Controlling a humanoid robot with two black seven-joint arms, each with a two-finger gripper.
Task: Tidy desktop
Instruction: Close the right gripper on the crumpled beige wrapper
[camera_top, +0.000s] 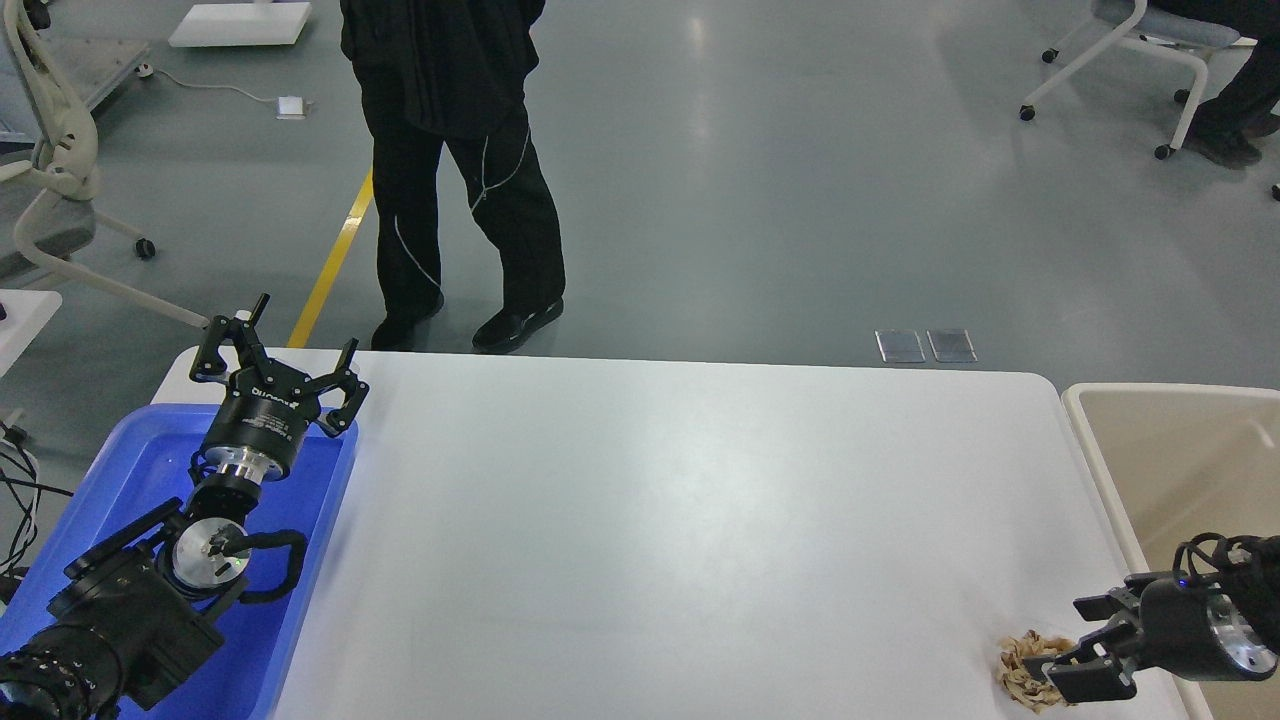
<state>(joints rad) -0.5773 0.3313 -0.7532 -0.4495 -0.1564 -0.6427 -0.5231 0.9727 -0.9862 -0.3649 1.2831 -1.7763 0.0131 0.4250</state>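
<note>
Blue tray (300, 600) on desktop (660, 520)

white desktop (680, 500), blue tray (120, 470), beige bin (1180, 450)

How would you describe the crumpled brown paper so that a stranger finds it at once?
Start at the white desktop and go to its near right corner, beside the beige bin. The crumpled brown paper lies there at the right gripper, the only loose item on the white surface.
</note>
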